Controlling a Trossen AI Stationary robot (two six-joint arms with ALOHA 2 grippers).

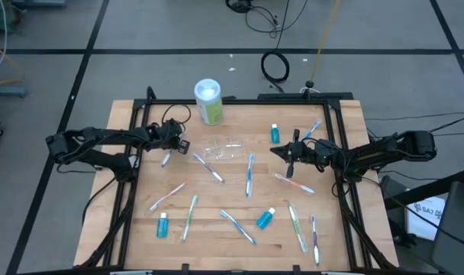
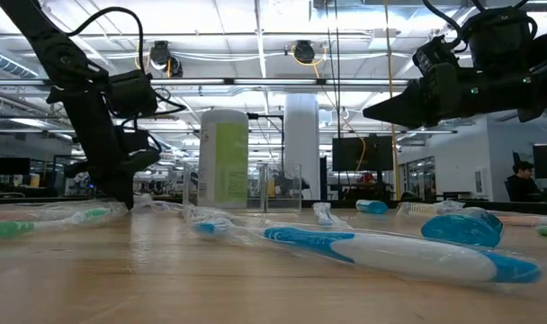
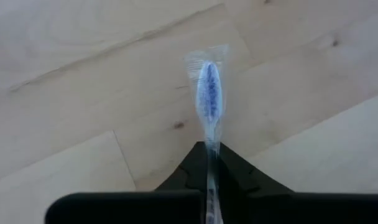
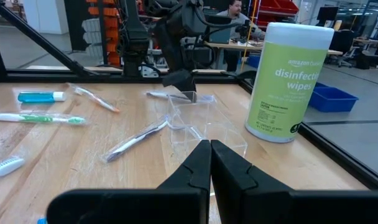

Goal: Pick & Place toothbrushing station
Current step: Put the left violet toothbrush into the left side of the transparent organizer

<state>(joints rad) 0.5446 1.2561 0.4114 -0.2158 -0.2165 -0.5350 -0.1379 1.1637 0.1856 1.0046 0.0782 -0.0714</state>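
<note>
Gripping toothbrush (image 3: 209,99) (wrapped), left fingers (image 3: 195,171) closed.

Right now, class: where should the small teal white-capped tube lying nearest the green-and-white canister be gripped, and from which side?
Probably grip the small teal white-capped tube mid-body, from straight above, fingers closing across its narrow width: it lies flat on the wooden table, long sides clear.

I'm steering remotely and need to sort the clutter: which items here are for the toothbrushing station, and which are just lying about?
For the job:
- toothbrushes scattered over the table; one is in the shut left pincer
- teal tubes
- clear container

Just lying about:
- disinfecting wipes canister
- cable coil on the floor

The right pincer is shut and holds nothing.
</note>
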